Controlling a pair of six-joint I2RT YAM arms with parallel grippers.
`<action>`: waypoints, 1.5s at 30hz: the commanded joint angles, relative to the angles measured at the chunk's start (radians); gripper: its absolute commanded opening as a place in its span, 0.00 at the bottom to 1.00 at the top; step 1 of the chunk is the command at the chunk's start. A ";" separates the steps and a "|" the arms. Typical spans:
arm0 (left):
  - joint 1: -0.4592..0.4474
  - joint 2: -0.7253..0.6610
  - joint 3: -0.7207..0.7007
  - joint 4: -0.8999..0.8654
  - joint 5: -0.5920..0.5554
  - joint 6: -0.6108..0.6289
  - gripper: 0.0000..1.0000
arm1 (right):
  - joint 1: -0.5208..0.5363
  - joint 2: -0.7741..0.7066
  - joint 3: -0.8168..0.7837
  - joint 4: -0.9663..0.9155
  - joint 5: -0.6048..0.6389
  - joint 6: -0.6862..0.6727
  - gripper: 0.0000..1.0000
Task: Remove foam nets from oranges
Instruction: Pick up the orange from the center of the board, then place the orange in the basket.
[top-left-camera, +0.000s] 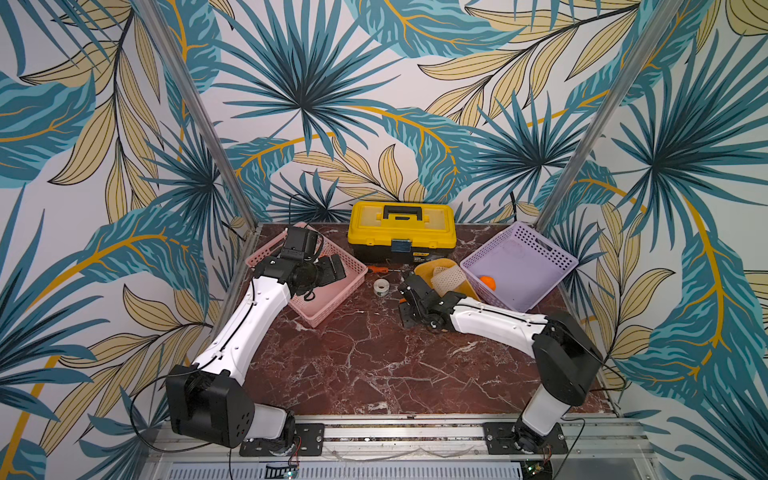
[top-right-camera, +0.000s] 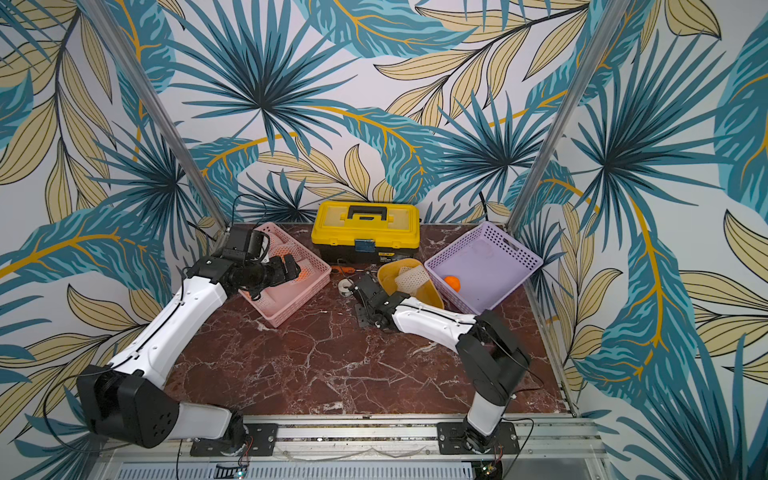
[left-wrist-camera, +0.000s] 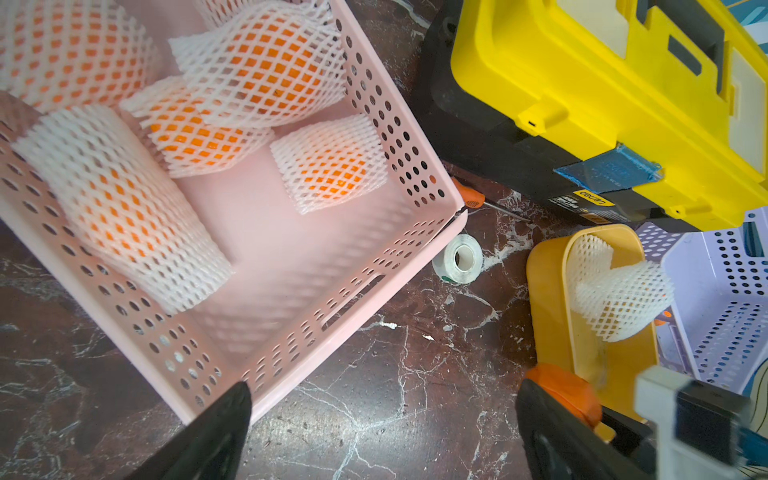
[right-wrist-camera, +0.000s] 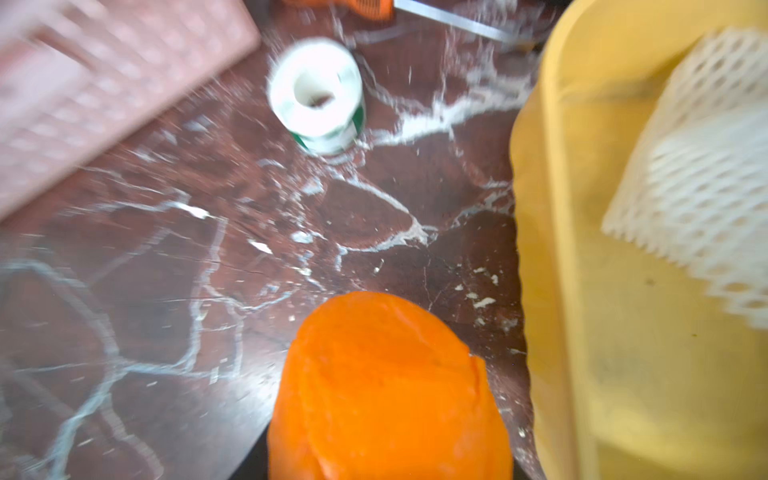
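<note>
Several oranges in white foam nets (left-wrist-camera: 253, 70) lie in the pink basket (left-wrist-camera: 399, 137). My left gripper (left-wrist-camera: 384, 399) hangs open over the table at that basket's near corner, with nothing between its fingers; in a top view this left gripper (top-left-camera: 332, 270) is above the basket. My right gripper (top-left-camera: 404, 305) sits low beside the yellow container (top-left-camera: 428, 268) and is shut on a bare orange (right-wrist-camera: 386, 386), which fills its jaws. An empty foam net (left-wrist-camera: 615, 291) stands in the yellow container. Another bare orange (top-left-camera: 488, 282) lies in the purple basket (top-left-camera: 519, 266).
A yellow toolbox (top-left-camera: 401, 228) stands at the back middle. A white tape roll (top-left-camera: 380, 287) and an orange-handled screwdriver (top-left-camera: 380, 270) lie between the baskets. The dark marble table (top-left-camera: 374, 365) stretches toward the arm bases.
</note>
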 joint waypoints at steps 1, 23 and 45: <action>0.008 -0.042 -0.011 0.017 -0.017 -0.007 0.99 | -0.010 -0.131 -0.089 0.163 -0.022 -0.033 0.26; 0.007 -0.085 -0.023 0.033 0.027 -0.017 1.00 | -0.862 -0.227 -0.112 0.268 -0.358 0.359 0.28; 0.007 -0.089 -0.028 0.042 0.046 -0.021 1.00 | -0.916 0.353 0.323 0.097 -0.427 0.268 0.58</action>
